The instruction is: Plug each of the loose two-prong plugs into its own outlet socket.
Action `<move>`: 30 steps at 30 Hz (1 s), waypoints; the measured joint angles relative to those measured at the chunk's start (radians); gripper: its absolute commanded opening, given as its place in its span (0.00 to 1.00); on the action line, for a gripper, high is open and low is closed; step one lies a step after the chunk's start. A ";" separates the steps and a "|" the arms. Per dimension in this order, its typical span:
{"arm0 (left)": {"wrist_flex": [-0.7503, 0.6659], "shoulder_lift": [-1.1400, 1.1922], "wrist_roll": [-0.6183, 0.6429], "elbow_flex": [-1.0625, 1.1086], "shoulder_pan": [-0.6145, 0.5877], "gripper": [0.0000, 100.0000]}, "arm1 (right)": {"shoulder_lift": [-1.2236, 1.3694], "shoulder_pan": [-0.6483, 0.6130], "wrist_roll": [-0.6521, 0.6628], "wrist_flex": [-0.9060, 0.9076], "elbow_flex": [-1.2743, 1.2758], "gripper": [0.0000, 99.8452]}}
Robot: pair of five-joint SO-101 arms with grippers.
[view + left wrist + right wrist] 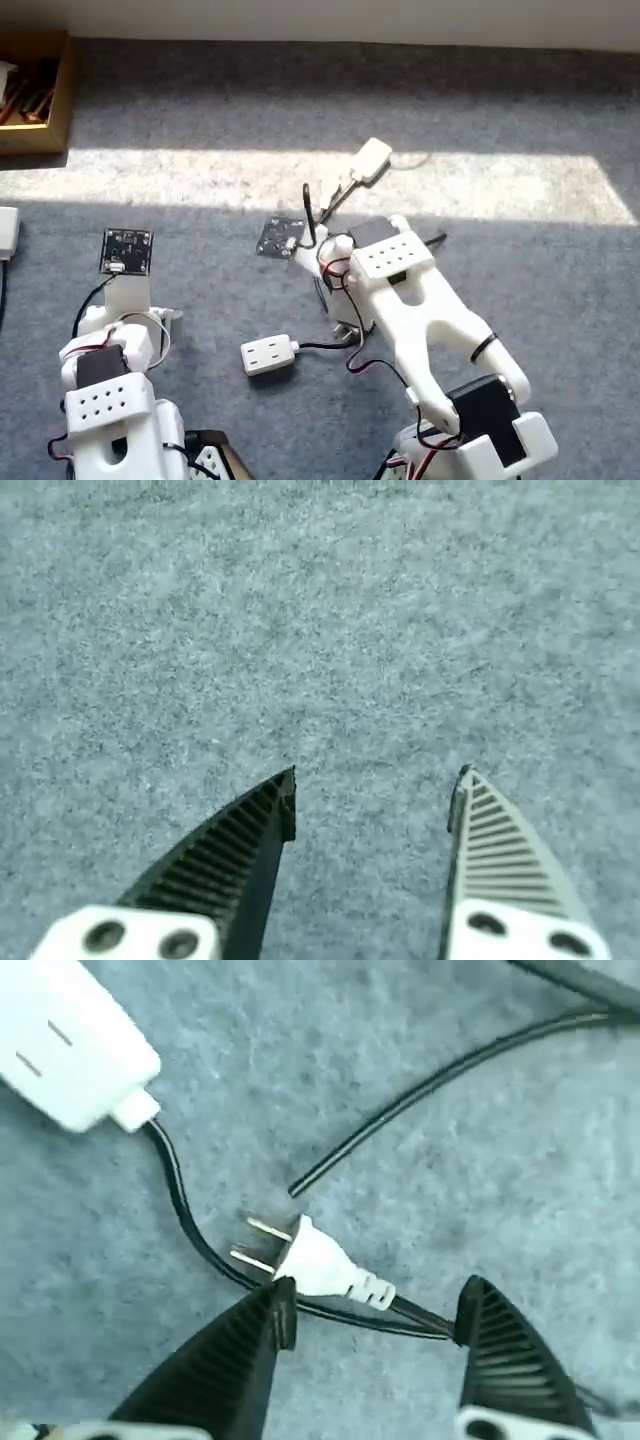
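- The plug (318, 1263) is laid flat on the table (520, 1160) near the outlet (70, 1045), with its prongs turned roughly toward the outlet.
- The right end effector (378, 1310) is held wide open on the plug's side away from the outlet, with nothing gripped.
- The left end effector (376, 778) is held wide open over bare table, well apart from the outlet.

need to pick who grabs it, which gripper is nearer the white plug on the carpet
Right. The right gripper hangs just over the plug, jaws open to either side. The left gripper is off over bare carpet, jaws open.
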 measured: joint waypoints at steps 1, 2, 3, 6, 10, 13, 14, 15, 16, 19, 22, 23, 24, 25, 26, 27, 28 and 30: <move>0.000 0.000 0.000 0.000 0.000 0.26 | 0.002 0.000 0.049 -0.005 0.002 0.26; -0.003 0.000 0.000 0.000 0.000 0.26 | 0.002 0.000 0.094 -0.008 0.006 0.26; -0.003 0.000 0.000 0.000 0.000 0.26 | 0.002 0.000 0.138 -0.008 0.008 0.26; -0.003 0.000 0.000 0.002 0.000 0.26 | 0.002 0.018 0.261 -0.008 0.009 0.26; -0.003 0.000 0.000 0.012 0.000 0.26 | 0.002 0.052 0.405 -0.008 0.014 0.26; -0.003 0.000 0.000 0.011 -0.002 0.26 | 0.002 0.077 0.494 0.011 0.014 0.26; -0.003 0.000 0.000 0.012 -0.002 0.26 | 0.002 0.078 0.508 0.014 0.014 0.26; -0.003 0.000 0.000 0.012 -0.002 0.26 | 0.002 0.078 0.519 0.018 0.015 0.26; -0.003 0.000 0.000 0.014 -0.002 0.26 | 0.002 0.078 0.525 0.018 0.026 0.26; -0.003 0.000 0.000 0.014 -0.002 0.26 | 0.003 0.078 0.535 0.020 0.078 0.26; -0.003 0.000 0.000 0.014 -0.002 0.26 | 0.003 0.058 0.535 0.003 0.117 0.26; -0.003 0.000 0.000 0.014 -0.002 0.26 | 0.003 0.043 0.535 -0.018 0.132 0.26; -0.003 0.000 0.000 0.014 -0.002 0.26 | 0.003 0.032 0.535 -0.044 0.149 0.26; -0.003 0.000 0.000 0.014 -0.002 0.26 | 0.003 0.025 0.531 -0.072 0.169 0.26; -0.003 0.000 0.000 0.014 -0.002 0.26 | 0.003 0.018 0.516 -0.101 0.186 0.26; -0.003 0.000 0.000 0.014 -0.002 0.26 | 0.003 0.015 0.499 -0.135 0.198 0.26; -0.003 0.000 0.000 0.014 -0.002 0.26 | 0.003 0.014 0.485 -0.167 0.203 0.25; -0.003 0.000 0.000 0.014 -0.002 0.26 | 0.003 0.015 0.474 -0.210 0.203 0.19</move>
